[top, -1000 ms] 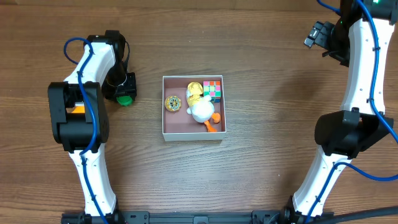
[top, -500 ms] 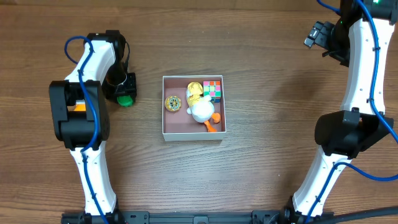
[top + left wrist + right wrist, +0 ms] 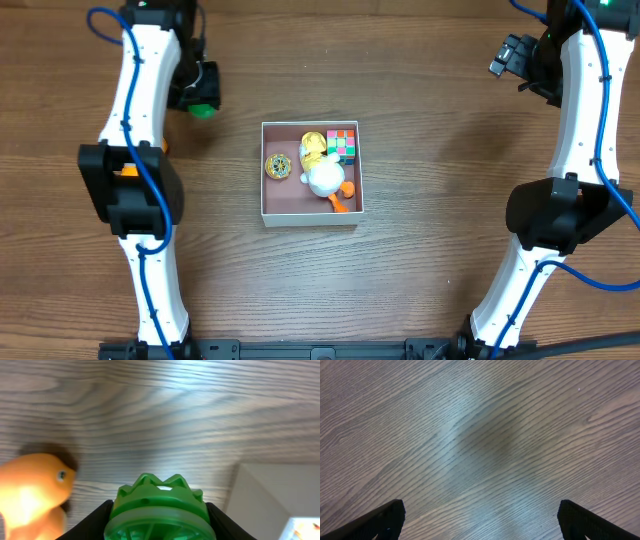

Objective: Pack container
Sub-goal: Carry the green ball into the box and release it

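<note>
Shifted away since 1 second ago, left gripper (image 3: 159, 522) pinches green ridged plastic wheel (image 3: 160, 507); carry it above the square white cardboard container (image 3: 310, 220) on its right, then release.

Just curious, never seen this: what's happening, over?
Left hand holds green toy. Right hand open, empty. Container partly packed; nothing in the way.

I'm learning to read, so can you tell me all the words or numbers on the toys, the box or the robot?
No words or numbers can be read in any view.
Gold round toy in the container: patterned face, too small to tell if it holds letters.
Green toy in the left claw: no writing.
Colour cube: plain coloured squares only.
</note>
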Controlling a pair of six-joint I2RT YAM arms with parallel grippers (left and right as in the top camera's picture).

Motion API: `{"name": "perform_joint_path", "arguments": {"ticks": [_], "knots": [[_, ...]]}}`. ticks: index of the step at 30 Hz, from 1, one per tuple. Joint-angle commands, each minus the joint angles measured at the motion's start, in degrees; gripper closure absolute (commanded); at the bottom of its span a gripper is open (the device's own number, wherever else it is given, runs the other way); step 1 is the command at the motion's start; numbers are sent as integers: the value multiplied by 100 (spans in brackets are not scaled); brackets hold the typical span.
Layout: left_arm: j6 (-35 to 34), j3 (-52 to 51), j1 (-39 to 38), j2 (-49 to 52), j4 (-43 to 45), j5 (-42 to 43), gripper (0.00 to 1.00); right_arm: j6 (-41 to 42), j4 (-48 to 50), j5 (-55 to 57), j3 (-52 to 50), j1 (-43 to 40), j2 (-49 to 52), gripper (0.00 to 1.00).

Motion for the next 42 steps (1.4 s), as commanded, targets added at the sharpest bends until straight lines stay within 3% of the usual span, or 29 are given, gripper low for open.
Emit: {"name": "perform_joint_path", "arguments": {"ticks": [1,14,36,42], "knots": [[208,367,-680,-13,-254,166,48,22,33,83,-15,-9,-125,0],[-66,358,-2006,-11,-387,162,49,24,33,83,-15,-9,-125,0],[-55,-763,-2050,-11,-170,162,45,24,33,83,-15,-9,-125,0],[76,-761,-2050,-11,-61,166,34,24,33,83,-15,-9,-125,0]]}}
